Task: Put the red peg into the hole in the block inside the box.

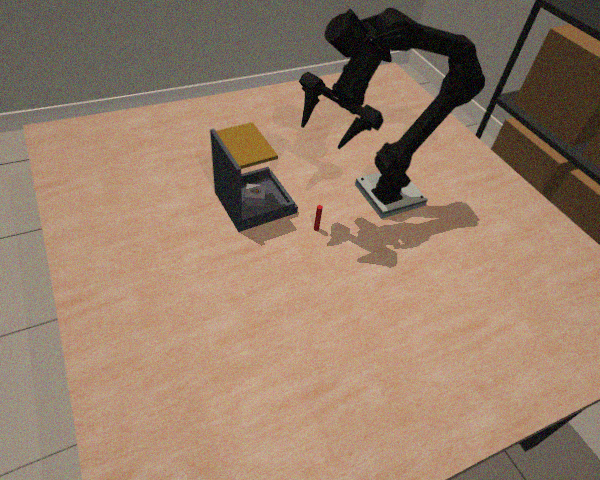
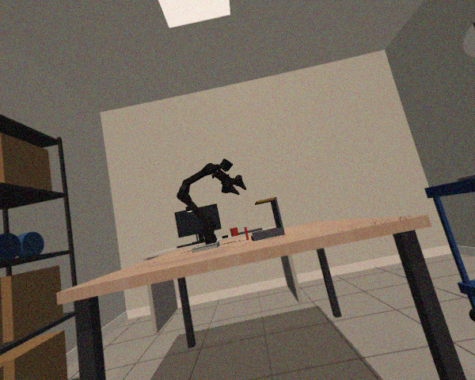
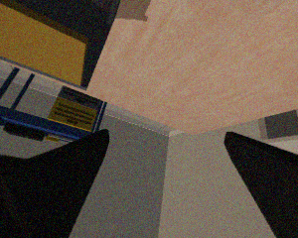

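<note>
The red peg (image 1: pixel 318 218) (image 2: pixel 246 233) stands upright on the table, just outside the box and between it and the arm's base. The dark grey box (image 1: pixel 227 180) (image 2: pixel 267 233) has a yellow flat roof (image 1: pixel 247 144) (image 2: pixel 265 201) (image 3: pixel 37 42) sticking out from its back wall. The block (image 1: pixel 252 189) with the hole shows partly on the box floor in the top view. My gripper (image 1: pixel 321 137) (image 2: pixel 242 191) (image 3: pixel 166 136) is wide open and empty, high above the table and higher than the roof. The peg is not in the wrist view.
The arm's base plate (image 1: pixel 392 205) (image 2: pixel 205 247) is on the table (image 1: pixel 290 335) (image 2: pixel 324 230) beside the peg. A low rim (image 1: pixel 272 219) runs around the box floor. A shelf with cartons (image 1: pixel 564 87) stands beyond the table edge. A blue cart (image 2: pixel 450 229) (image 3: pixel 45 125) stands on the floor.
</note>
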`<action>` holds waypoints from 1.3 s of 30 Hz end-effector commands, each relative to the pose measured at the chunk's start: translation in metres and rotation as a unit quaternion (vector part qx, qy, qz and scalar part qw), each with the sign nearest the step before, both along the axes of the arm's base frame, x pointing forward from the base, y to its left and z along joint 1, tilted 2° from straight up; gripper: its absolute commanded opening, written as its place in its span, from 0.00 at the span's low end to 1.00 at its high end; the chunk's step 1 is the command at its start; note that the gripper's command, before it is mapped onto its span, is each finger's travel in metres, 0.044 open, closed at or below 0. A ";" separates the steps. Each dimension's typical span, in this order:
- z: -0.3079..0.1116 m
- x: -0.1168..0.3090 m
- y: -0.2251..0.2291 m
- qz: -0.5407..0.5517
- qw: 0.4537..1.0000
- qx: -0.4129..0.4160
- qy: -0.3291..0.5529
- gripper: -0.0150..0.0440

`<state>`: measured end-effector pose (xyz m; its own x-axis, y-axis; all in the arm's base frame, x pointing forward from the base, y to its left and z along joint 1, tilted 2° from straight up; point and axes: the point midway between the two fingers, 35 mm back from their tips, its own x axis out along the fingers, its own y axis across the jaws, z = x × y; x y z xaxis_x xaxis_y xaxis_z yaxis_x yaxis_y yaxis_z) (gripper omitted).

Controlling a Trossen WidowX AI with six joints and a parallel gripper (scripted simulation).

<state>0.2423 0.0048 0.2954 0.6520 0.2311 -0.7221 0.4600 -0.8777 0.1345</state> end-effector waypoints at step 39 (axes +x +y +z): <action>-0.101 0.009 0.003 -0.047 0.997 0.060 0.020 1.00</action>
